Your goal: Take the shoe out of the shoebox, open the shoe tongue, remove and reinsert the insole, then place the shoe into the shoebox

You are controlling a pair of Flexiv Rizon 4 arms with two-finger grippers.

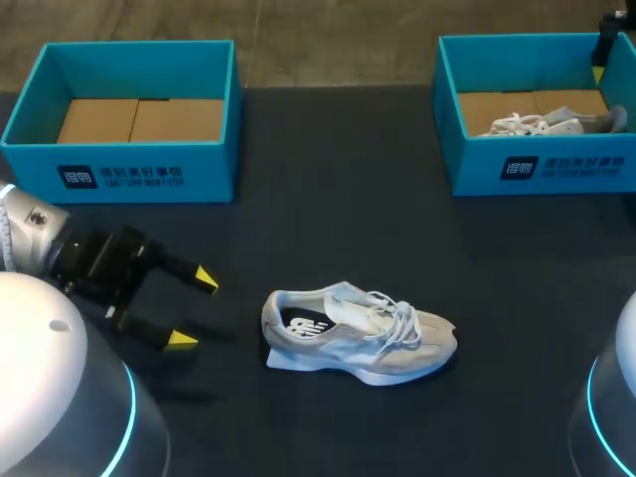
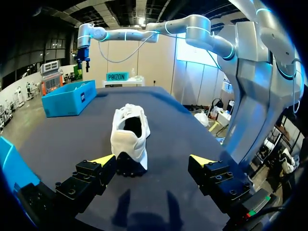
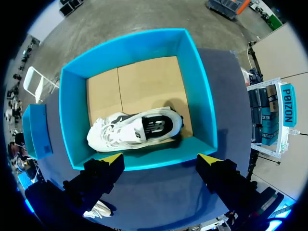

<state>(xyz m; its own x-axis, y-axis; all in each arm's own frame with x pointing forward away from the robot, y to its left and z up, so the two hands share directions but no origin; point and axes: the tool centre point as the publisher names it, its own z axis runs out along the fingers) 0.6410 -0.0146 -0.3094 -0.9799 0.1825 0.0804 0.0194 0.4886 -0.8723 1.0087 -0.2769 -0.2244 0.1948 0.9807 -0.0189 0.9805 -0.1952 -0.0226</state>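
Observation:
A grey-and-white sneaker (image 1: 358,333) stands on its sole in the middle of the dark table, heel toward my left arm. My left gripper (image 1: 194,309) stands open just left of it; in the left wrist view the sneaker's heel (image 2: 130,139) is a short way ahead of the fingers, with nothing between them. A second white sneaker (image 1: 542,122) lies in the blue shoebox (image 1: 542,169) at the back right. My right gripper (image 3: 160,158) hangs open high above that shoebox (image 3: 199,101) and looks straight down on the shoe (image 3: 137,130) inside.
An empty blue shoebox (image 1: 129,169) with a cardboard floor stands at the back left. Its edge also shows in the right wrist view as a blue box (image 3: 38,132) across the table. Dark tabletop (image 1: 328,219) lies between the boxes.

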